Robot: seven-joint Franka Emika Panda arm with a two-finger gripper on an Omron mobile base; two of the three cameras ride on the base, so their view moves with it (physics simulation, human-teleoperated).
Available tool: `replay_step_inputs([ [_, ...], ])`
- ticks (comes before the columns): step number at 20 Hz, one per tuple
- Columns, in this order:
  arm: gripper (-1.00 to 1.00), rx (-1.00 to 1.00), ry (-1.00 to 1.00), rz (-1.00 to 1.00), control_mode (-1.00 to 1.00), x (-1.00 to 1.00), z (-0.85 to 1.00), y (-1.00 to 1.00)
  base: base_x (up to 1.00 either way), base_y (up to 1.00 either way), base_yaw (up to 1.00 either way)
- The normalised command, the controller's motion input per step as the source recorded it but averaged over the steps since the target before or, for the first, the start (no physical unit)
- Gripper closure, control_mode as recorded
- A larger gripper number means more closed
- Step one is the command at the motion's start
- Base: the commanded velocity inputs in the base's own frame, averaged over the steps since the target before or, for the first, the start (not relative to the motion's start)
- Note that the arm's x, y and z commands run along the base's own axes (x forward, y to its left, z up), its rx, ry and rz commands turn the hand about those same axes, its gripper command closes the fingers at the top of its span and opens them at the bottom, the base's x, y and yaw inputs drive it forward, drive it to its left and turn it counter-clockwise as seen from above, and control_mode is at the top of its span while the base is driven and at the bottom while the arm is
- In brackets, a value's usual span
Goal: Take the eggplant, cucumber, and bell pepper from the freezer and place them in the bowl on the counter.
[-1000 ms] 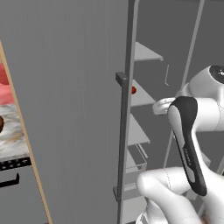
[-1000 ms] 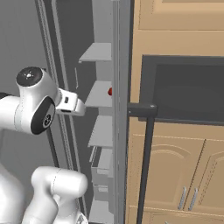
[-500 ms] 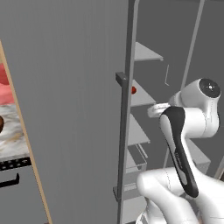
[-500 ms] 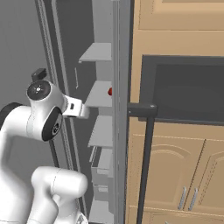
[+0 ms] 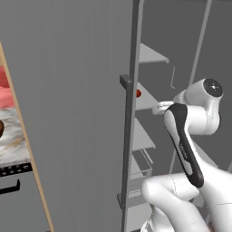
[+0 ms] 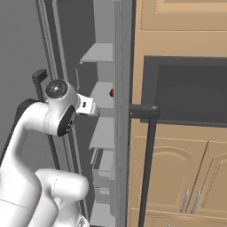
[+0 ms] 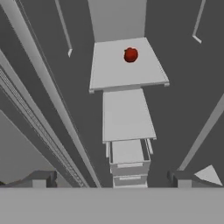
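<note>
The freezer [image 5: 81,113] stands open, its grey door [image 5: 68,90] swung out toward the left with the long bar handle [image 5: 126,149] on its edge. Inside, the red bell pepper [image 7: 130,54] sits alone on a light grey shelf [image 7: 127,65], toward the back. Below this shelf is another bare shelf [image 7: 127,116], and under it a drawer [image 7: 128,153]. There is free room above the pepper and in front of it. The arm reaches into the opening, with the hand just in front of the pepper's shelf. The gripper [image 7: 111,178] is spread wide and holds nothing.
</note>
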Motion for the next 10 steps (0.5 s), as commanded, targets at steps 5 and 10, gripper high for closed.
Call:
replay_step_inputs([
  [5, -1.0, 0.04, 0.0, -0.02, -1.0, 0.3, 0.01, -0.17, 0.0, 0.0, 0.0],
  [10, -1.0, 0.01, 0.0, -0.02, -1.0, 0.19, 0.0, -0.13, 0.0, 0.0, 0.0],
])
